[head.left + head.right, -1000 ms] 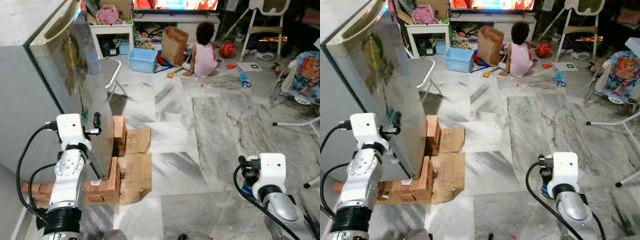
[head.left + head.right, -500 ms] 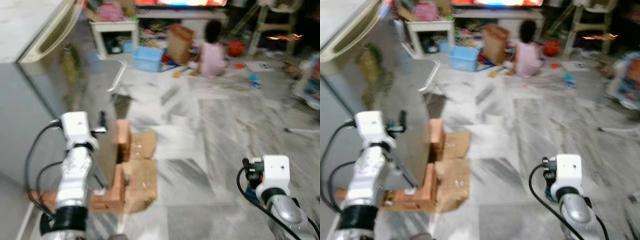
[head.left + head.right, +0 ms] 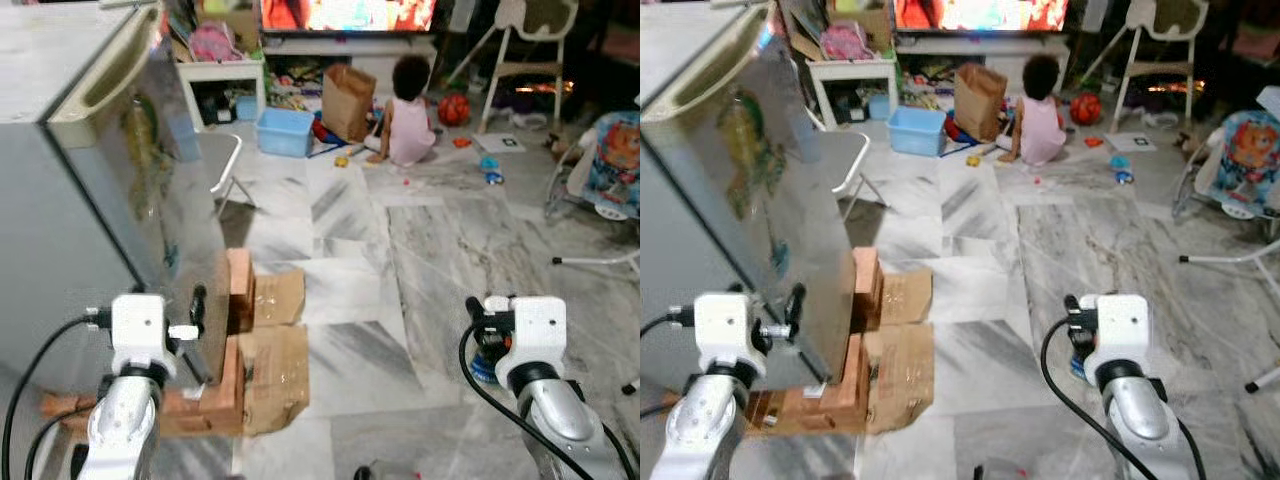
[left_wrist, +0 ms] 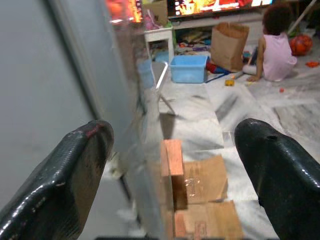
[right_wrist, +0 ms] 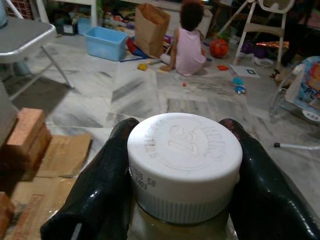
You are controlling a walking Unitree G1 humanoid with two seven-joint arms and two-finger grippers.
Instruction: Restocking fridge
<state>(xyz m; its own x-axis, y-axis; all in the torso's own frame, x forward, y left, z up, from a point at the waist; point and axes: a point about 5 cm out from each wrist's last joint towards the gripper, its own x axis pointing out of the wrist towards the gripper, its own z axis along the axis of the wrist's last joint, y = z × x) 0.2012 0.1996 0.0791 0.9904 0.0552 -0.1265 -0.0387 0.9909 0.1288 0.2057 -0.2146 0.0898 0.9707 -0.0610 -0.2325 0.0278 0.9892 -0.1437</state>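
A grey fridge (image 3: 60, 200) stands at the robot's left, its door (image 3: 165, 190) shut and raised on bricks (image 3: 237, 290) and flattened cardboard (image 3: 275, 360) on a marble floor (image 3: 420, 260).

The left gripper (image 4: 172, 165) is held just in front of the fridge door's edge, its two black fingers (image 4: 65, 175) spread wide apart with nothing between them.

The right gripper (image 5: 175, 185) is well to the right of the fridge, out over the floor. Its fingers are clamped on either side of a jar (image 5: 184, 165) with a white screw lid.

Far beyond the fridge, a person (image 3: 405, 100) in pink sits on the floor near a brown paper bag (image 3: 347, 87) and a blue bin (image 3: 284, 130). A folding chair (image 3: 222, 160) stands just behind the fridge door.
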